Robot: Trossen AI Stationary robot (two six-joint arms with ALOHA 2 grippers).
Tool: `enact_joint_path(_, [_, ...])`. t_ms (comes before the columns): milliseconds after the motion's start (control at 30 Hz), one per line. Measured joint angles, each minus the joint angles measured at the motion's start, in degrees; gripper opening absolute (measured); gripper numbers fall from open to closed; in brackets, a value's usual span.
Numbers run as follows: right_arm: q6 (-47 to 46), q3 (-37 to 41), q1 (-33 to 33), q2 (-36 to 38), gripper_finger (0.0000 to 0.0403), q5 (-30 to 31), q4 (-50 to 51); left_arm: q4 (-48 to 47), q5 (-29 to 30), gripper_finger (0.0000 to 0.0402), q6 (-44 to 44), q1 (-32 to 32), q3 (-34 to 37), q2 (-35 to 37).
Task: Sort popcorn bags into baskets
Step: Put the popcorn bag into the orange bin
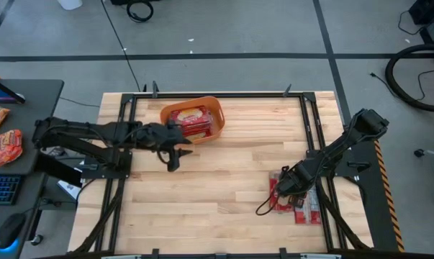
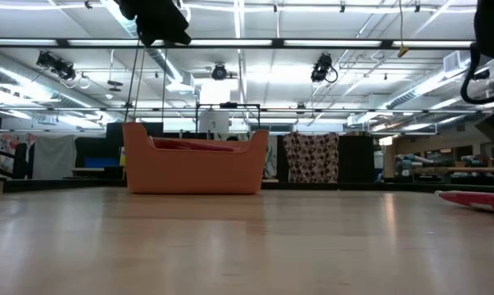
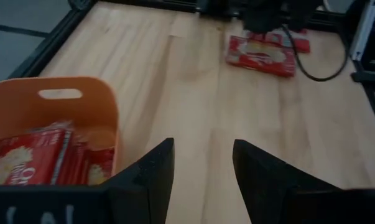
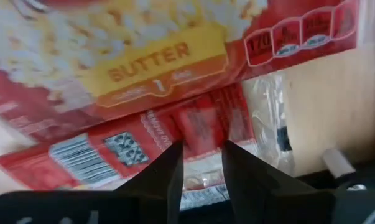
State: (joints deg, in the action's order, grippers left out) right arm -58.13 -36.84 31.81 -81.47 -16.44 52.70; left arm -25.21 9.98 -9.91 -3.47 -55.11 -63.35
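The orange basket (image 1: 193,120) (image 2: 195,168) (image 3: 50,118) stands at the table's far side with several red popcorn bags (image 1: 195,119) (image 3: 44,158) lying in it. My left gripper (image 1: 175,157) (image 3: 203,168) hangs open above the table, just off the basket's near left corner, holding nothing. A pile of red popcorn bags (image 1: 297,200) (image 3: 262,53) (image 2: 476,199) lies flat on the table's right side. My right gripper (image 1: 285,183) (image 4: 201,165) is low over this pile. Its fingers stand a narrow gap apart over a packet with a barcode (image 4: 112,149). My right gripper comes at the pile from above, with its fingertips (image 4: 175,155) right at the barcode packet. I cannot tell whether they touch it.
Dark metal frame rails (image 1: 310,122) run along the table's sides. A black cable (image 1: 263,207) loops beside the pile. Bare wood (image 1: 224,187) lies between basket and pile. A side table at the left holds more packets (image 1: 6,144) and a keyboard.
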Motion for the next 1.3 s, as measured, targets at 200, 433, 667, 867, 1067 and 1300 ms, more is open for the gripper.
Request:
enact_joint_path(200, [4.35, 0.97, -2.22, 0.17, 0.0115, 4.05, -8.16, 2.3, 0.18, 0.0169, 0.05, -1.72, 0.04, -0.01])
enact_joint_path(433, [23.49, -2.45, -8.74, -0.04, 0.0115, 24.85, -32.12, 9.77, 0.47, 0.0169, 1.9, -1.57, 0.04, -0.83])
enact_joint_path(667, [39.57, -8.92, -9.77, 0.09, 0.0115, 26.02, -36.85, 12.34, -0.17, 0.0169, 5.92, -3.66, 0.09, -5.26])
enact_joint_path(867, [46.53, -8.59, -7.94, 0.11, 0.0115, 28.63, -34.66, 13.34, -0.22, 0.0169, 5.35, -5.84, 0.09, -13.91])
enact_joint_path(1067, [50.67, -5.97, -5.49, 0.09, 0.0115, 35.28, -36.98, 14.28, -0.22, 0.0169, 4.27, -8.59, 0.07, -21.6])
enact_joint_path(1300, [50.65, -5.51, -5.46, 0.0, 0.0115, 35.19, -39.73, 14.05, 7.8, 0.0169, 10.73, -12.29, 0.07, -29.48])
